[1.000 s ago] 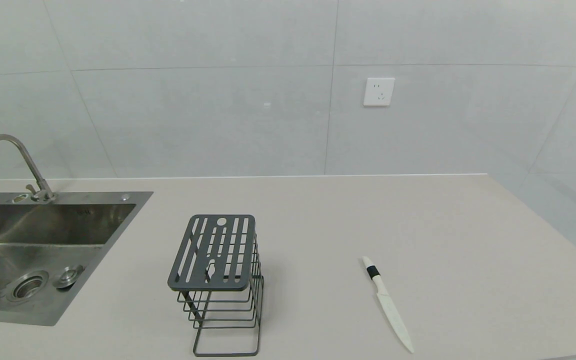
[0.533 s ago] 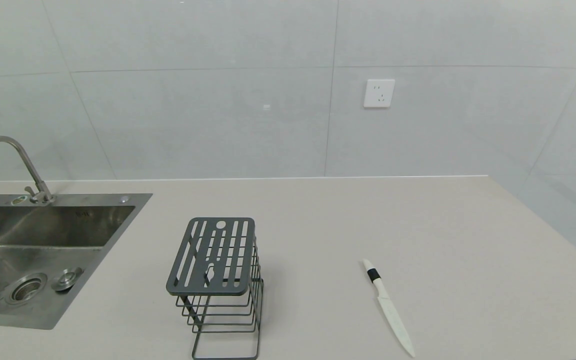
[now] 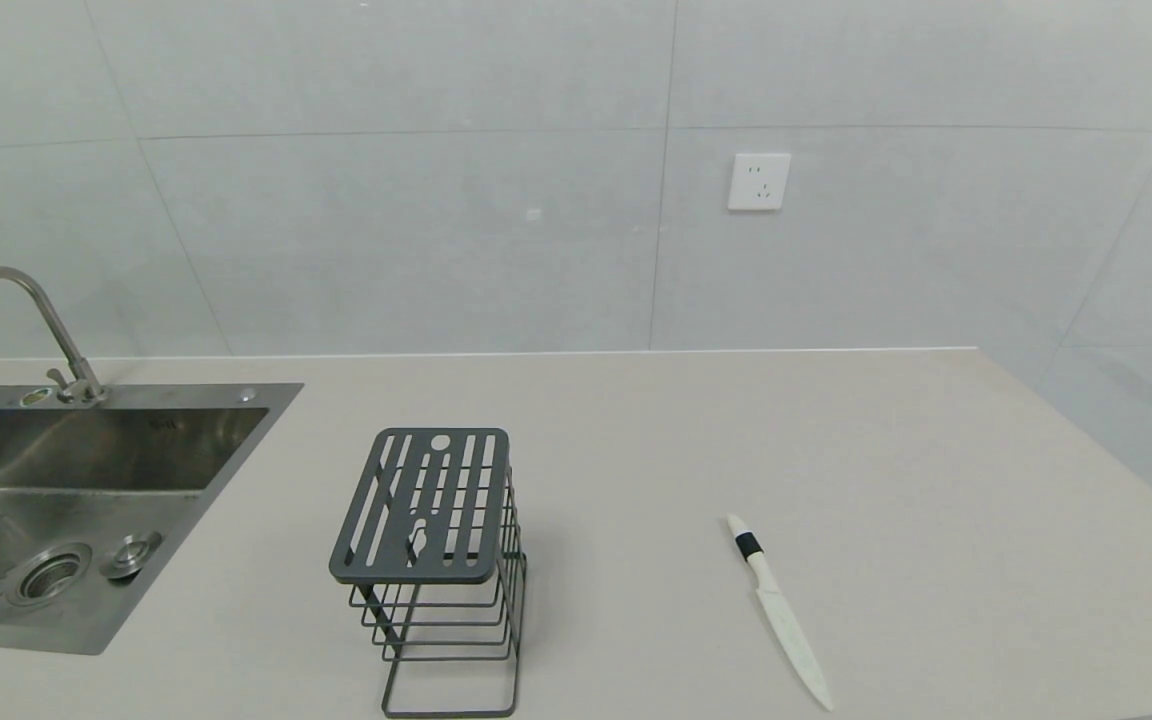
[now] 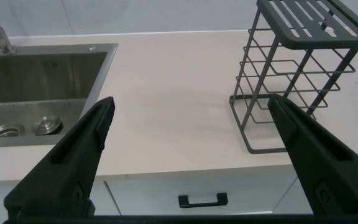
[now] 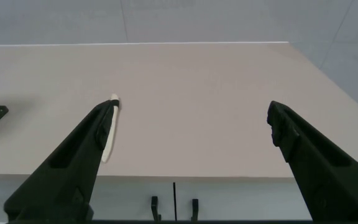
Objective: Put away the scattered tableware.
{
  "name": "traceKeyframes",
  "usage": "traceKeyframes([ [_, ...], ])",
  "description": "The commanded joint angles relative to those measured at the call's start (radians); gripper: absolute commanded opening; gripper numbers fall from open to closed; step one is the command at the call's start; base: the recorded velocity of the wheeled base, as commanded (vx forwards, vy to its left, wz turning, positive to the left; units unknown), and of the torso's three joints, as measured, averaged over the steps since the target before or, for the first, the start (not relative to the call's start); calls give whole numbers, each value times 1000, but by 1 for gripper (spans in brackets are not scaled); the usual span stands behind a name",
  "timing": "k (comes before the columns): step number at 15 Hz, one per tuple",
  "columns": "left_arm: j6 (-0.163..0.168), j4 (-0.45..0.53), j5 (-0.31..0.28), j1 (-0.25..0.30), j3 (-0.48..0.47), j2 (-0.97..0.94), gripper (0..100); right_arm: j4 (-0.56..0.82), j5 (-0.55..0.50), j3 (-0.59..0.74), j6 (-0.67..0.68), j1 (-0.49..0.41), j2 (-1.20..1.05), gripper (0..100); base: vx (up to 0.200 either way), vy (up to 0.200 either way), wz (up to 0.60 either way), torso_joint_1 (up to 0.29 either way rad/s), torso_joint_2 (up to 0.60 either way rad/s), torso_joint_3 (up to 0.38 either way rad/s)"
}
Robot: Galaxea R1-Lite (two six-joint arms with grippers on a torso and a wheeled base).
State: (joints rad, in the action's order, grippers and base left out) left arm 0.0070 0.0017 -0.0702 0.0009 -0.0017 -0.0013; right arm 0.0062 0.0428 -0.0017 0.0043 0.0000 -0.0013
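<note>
Head view: knife point(image 3: 777, 610) flat on tabletop point(image 3: 886, 450), right of rack point(image 3: 416, 573), well apart. Left gripper point(image 4: 191, 104) and right gripper point(image 5: 191, 107) jaws wide, empty.

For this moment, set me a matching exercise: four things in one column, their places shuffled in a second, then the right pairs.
Things:
1. knife
2. rack
3. sink
4. wall socket

Places:
a. on the tiled wall behind
b. lying flat on the counter, to the right of the rack
c. sunk into the counter at the robot's left
d. standing upright mid-counter, slots empty

Pairs: 1-b, 2-d, 3-c, 4-a.
</note>
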Motion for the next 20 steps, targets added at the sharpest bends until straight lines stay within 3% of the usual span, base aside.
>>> traceKeyframes([
  [1,-1,0,0,1,0,1,100,-2,0,0,2,0,1,100,0,0,0,0,0,0],
  [7,1,-2,-2,1,0,1,100,-5,8,2,-10,0,1,100,0,0,0,0,0,0],
  [10,18,-3,-5,1,2,1,100,-318,54,0,-75,0,1,100,0,0,0,0,0,0],
  [13,22,-3,-5,1,2,1,100,-342,201,-90,-49,8,76,100,0,0,0,0,0,0],
  [14,22,-3,-5,1,2,1,100,-342,201,-90,-49,8,76,100,0,0,0,0,0,0],
  [15,27,-3,-6,1,0,1,100,-348,266,-222,-46,34,284,100,0,0,0,0,0,0],
  [16,25,-3,-6,1,2,1,100,-350,298,-262,-69,64,372,100,0,0,0,0,0,0],
  [20,25,-5,-6,1,2,1,100,-353,365,-285,-127,201,653,100,0,0,0,0,0,0],
])
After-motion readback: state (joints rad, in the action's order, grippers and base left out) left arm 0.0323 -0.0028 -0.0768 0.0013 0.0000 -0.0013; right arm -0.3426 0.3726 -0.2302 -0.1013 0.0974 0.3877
